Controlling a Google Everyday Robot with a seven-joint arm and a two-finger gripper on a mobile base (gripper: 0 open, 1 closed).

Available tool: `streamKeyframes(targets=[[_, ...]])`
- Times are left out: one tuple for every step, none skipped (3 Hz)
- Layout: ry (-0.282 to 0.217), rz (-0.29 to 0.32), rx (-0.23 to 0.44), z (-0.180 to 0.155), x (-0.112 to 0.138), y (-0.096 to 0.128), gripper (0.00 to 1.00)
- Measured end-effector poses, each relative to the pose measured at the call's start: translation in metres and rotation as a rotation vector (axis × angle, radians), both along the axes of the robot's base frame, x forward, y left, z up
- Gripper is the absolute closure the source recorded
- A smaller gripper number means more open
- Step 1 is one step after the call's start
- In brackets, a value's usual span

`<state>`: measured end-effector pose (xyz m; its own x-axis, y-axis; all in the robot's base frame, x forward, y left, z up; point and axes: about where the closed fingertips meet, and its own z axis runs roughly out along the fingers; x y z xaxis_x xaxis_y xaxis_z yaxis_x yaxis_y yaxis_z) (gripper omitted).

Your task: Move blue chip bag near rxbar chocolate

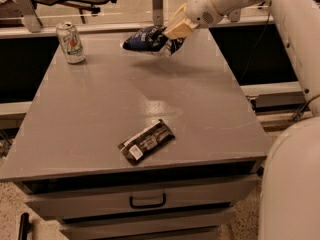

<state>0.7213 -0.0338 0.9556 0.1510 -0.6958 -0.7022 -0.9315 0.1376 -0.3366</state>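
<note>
On your far left, the green-and-white soda can [70,43] stood upright at the back left corner of the bench [90,114], well apart from everything else. Moving across, you had the rxbar chocolate [146,141] lying flat near the front edge, turned on a diagonal, with its white label patch at the lower left end. It was touching nothing. Straight beyond it, over the far part of the bench, there was your blue chip bag [146,40]. It was up off the surface, hanging roughly level, with its shadow on the grey top beneath it. That left bag and bar well apart, one at the back and one at the front. At the bag's right end you had the gripper [171,34], its jaws closed on the crinkled foil and carrying the bag. From there the white arm [225,1] ran up and off to the right along the top edge. The robot's rounded white body [295,184] filled the lower right corner beside the bench. Below the top, a drawer with a dark handle [147,201] faced you.
</note>
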Motion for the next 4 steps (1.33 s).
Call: streamKeyframes(targets=[[0.023, 0.044, 0.006, 0.019, -0.042, -0.029, 1.0], [0.061, 0.125, 0.066, 0.04, -0.097, -0.06, 1.0], [0.061, 0.125, 0.066, 0.04, -0.097, -0.06, 1.0], [0.011, 0.143, 0.078, 0.022, -0.111, -0.062, 1.0]])
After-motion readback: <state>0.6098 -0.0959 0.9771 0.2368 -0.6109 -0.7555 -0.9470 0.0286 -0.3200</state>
